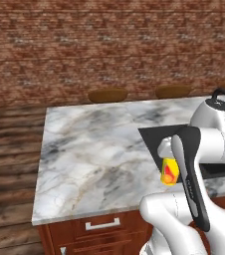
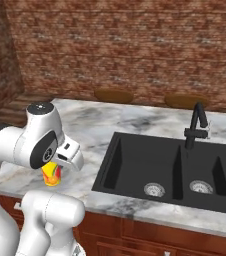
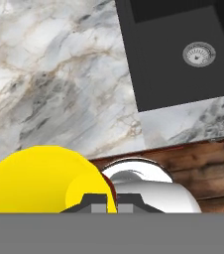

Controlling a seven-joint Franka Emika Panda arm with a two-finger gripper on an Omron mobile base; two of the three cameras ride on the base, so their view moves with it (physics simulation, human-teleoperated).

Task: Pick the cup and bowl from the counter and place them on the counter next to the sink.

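Left base view: gripper (image 1: 170,158) shut tight on yellow cup (image 1: 169,172), held up over near edge of counter (image 1: 94,149), just left of black sink (image 2: 170,167).

Bare counter (image 1: 94,149) left of sink (image 2: 165,165); faucet (image 2: 196,125) stands behind.

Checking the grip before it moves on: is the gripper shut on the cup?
Shut on the cup: the gripper fingertips pinch its rim, and it hangs under the hand.
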